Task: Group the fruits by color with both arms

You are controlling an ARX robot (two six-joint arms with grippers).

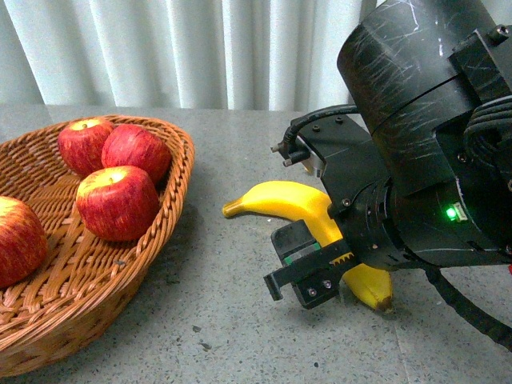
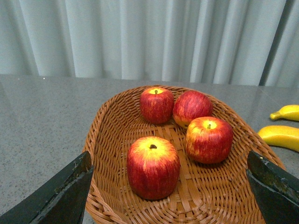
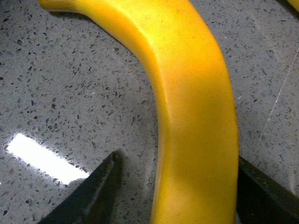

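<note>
Several red apples lie in a woven basket [image 1: 172, 172] at the left; the nearest to my left gripper is one apple [image 2: 153, 166]. My left gripper [image 2: 168, 161] is open and empty above the basket's near end, with one finger [image 2: 60, 196] showing on each side. It does not show in the front view. A yellow banana [image 1: 284, 200] lies on the grey table. My right gripper [image 1: 298, 220] is open and straddles this banana [image 3: 196, 93], its fingers [image 3: 93, 191] on either side and not closed on it. Two bananas [image 2: 280, 136] show beside the basket.
The table is grey speckled stone [image 1: 216, 320]. A pale curtain [image 1: 184, 48] hangs behind it. The bulky black right arm [image 1: 424, 120] fills the right side of the front view. The basket's rim [image 2: 96, 135] stands higher than the table.
</note>
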